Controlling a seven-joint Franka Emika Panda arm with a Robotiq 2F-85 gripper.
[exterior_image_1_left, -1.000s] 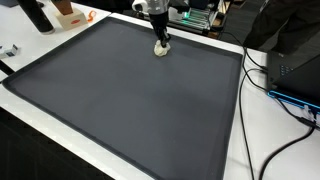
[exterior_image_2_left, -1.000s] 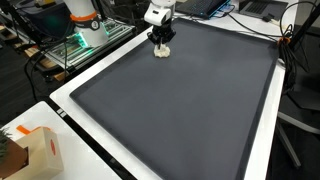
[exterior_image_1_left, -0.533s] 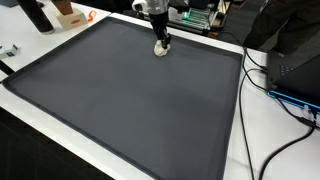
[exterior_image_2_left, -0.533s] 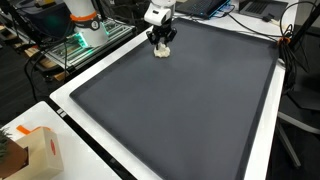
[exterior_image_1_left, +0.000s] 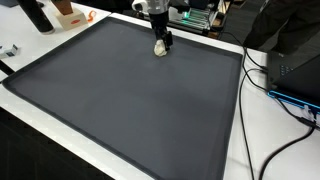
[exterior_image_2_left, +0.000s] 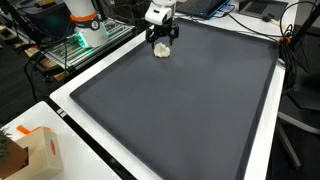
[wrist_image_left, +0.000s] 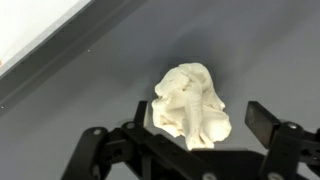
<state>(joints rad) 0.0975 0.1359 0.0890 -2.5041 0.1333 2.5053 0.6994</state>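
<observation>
Hovering released just above the crumpled white wad (wrist_image_left: 190, 105) near an edge of the dark mat (exterior_image_1_left: 130, 100) on the desk (exterior_image_2_left: 265, 150), the hand (exterior_image_1_left: 161, 39) is best centred so that both sides are met evenly.

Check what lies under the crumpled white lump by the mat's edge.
The white lump rests on the dark grey mat; nothing else shows around its base. The patch beneath it is covered and cannot be seen.
</observation>
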